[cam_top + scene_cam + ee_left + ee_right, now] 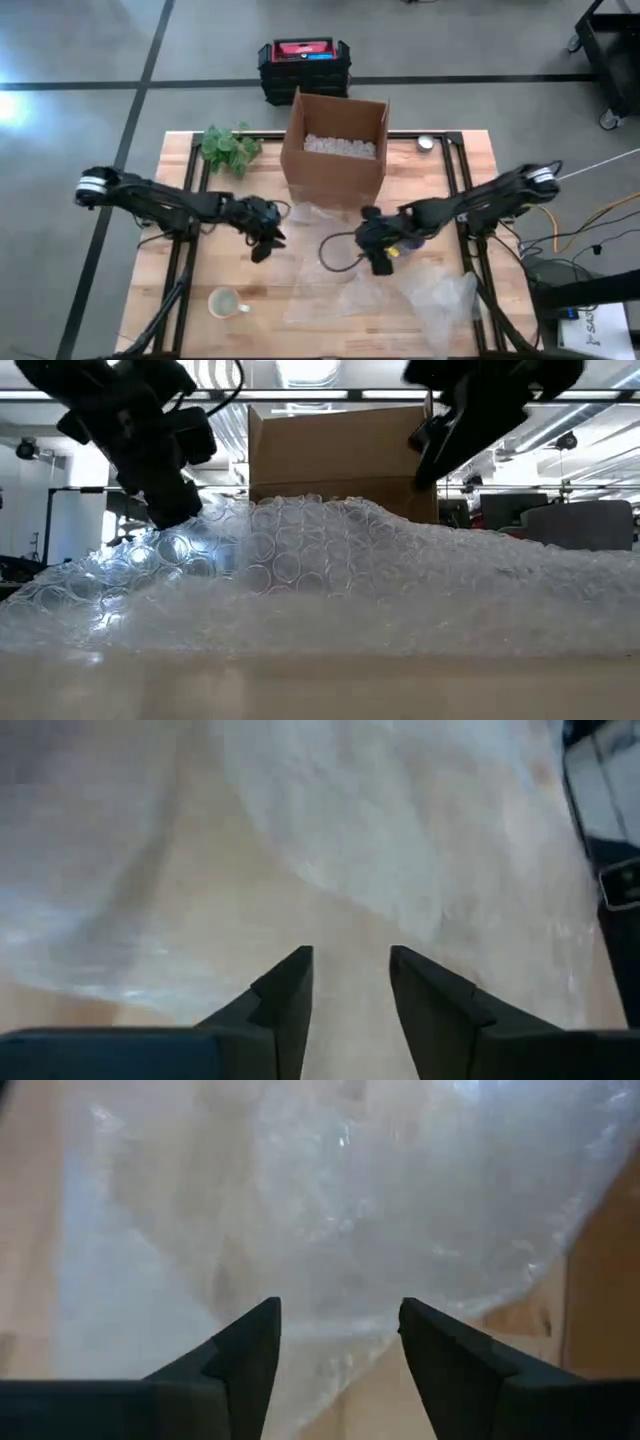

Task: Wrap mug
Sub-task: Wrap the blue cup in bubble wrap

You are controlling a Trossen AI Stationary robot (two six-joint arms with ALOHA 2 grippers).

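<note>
A pale mug (pixel 226 302) stands on the wooden table near its front left, its opening up, apart from both grippers. Clear bubble wrap (pixel 345 270) lies spread in the middle of the table and fills the low view as bubble wrap (pixel 330 570). My left gripper (pixel 264 240) hovers open at the wrap's left edge, over bare wood and wrap (pixel 420 830). My right gripper (pixel 380 257) hovers open over the wrap's middle, with the wrap (pixel 340 1210) below its fingers. In the low view both grippers hang just above the sheet.
An open cardboard box (pixel 336 148) with packing inside stands at the table's far middle. A green plant (pixel 228 148) lies at the far left, a small round object (pixel 426 143) at the far right. More crumpled wrap (pixel 445 300) lies at the front right.
</note>
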